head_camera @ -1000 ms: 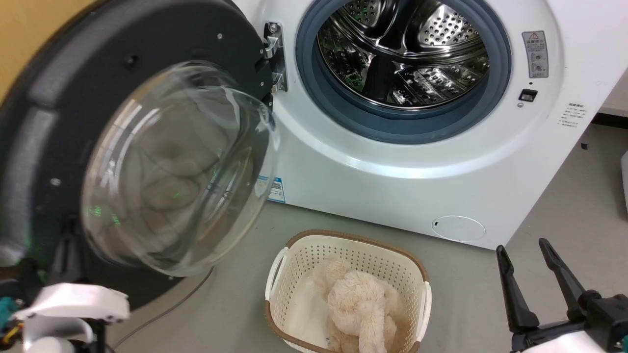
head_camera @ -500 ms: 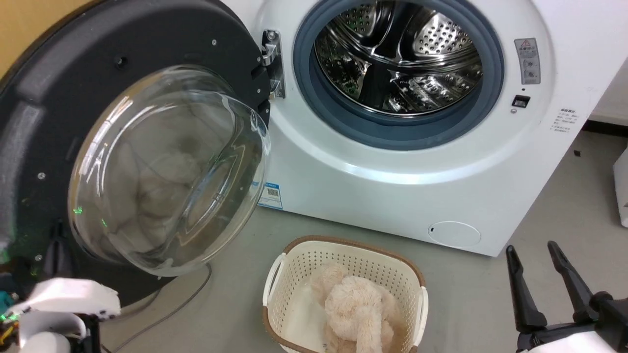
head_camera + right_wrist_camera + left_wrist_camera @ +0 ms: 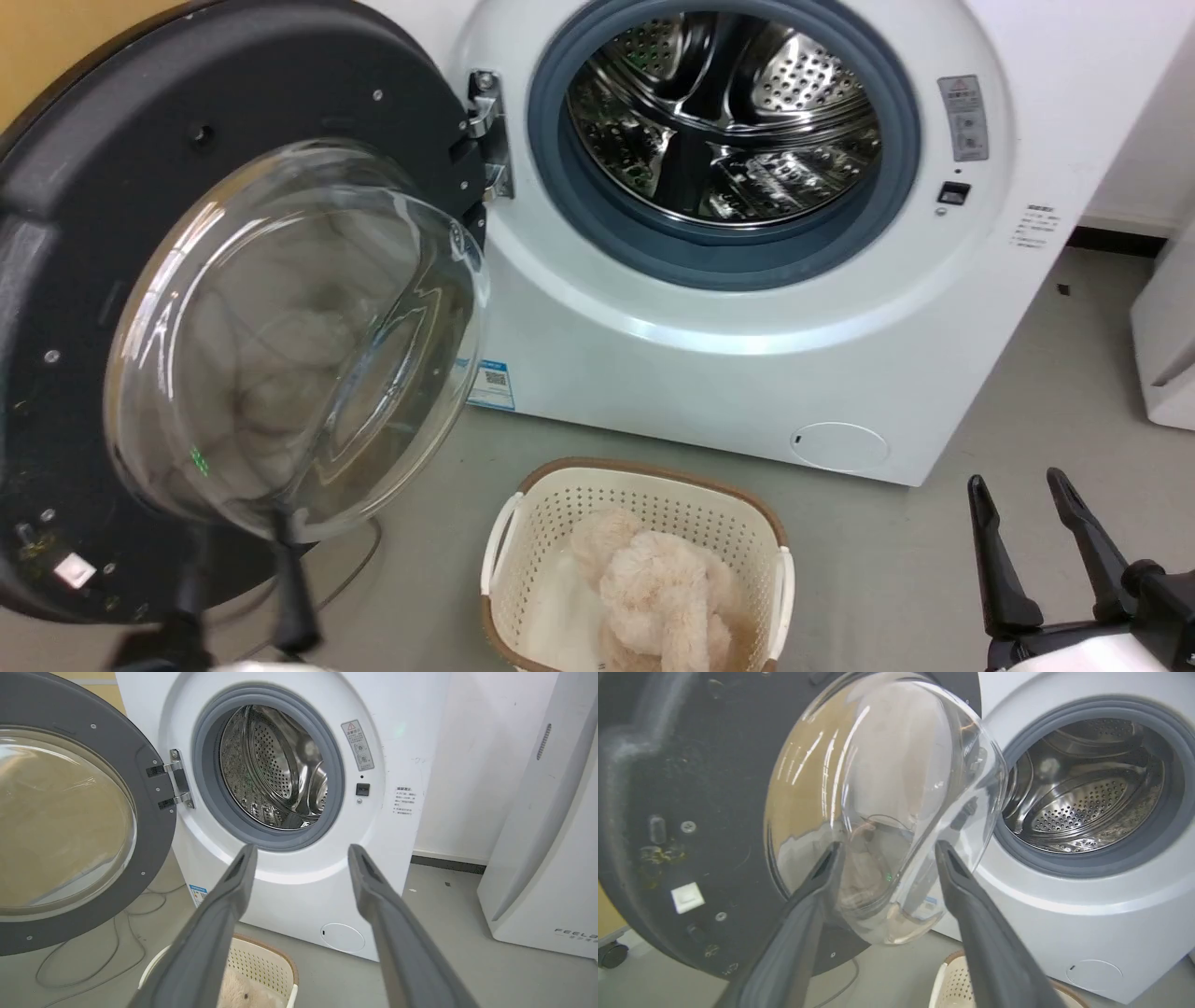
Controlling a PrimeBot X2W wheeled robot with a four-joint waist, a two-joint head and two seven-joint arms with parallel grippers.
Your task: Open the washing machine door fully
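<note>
The washing machine door (image 3: pixel 112 168) stands swung out to the left on its hinge, with the clear glass bowl (image 3: pixel 289 336) bulging toward me. The white washing machine (image 3: pixel 709 373) shows its steel drum (image 3: pixel 719 121) uncovered inside the grey gasket. My left gripper (image 3: pixel 238 551) is open at the bottom left, its fingers pointing up just below the bowl. In the left wrist view the left gripper (image 3: pixel 888 847) holds nothing, with the bowl (image 3: pixel 887 788) just beyond its tips; contact cannot be told. My right gripper (image 3: pixel 1016 481) is open and empty at the lower right, away from the machine (image 3: pixel 373 858).
A cream basket (image 3: pixel 523 523) holding a beige plush toy (image 3: pixel 653 588) sits on the floor in front of the machine. A grey cable (image 3: pixel 93 952) loops on the floor under the door. A white appliance (image 3: pixel 537 858) stands to the right.
The head camera has shifted, sliding the scene left. The left arm's white wrist has left the lower left corner, and its dark fingers now point up under the glass bowl. The right gripper is unchanged.
</note>
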